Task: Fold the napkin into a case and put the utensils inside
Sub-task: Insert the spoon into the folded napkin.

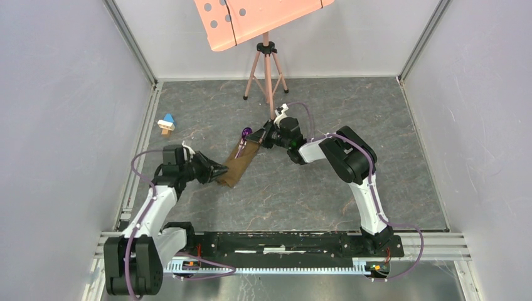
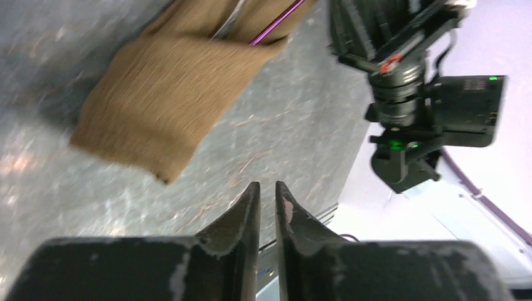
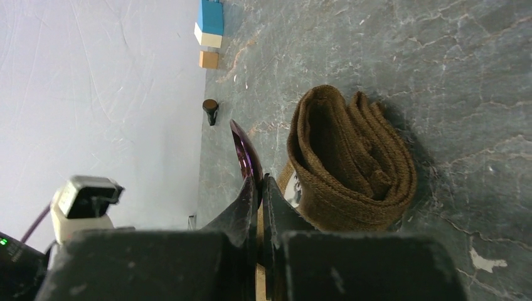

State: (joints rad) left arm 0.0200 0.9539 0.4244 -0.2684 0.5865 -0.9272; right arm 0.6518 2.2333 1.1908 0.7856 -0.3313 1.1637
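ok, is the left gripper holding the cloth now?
No: the left gripper has nothing between its fingers, and the folded cloth lies on the table ahead, clear of them.

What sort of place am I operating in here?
Probably a lab robot test cell: plain white wall panels box in the marbled grey table, and a tripod with a pink perforated board stands at the far end.
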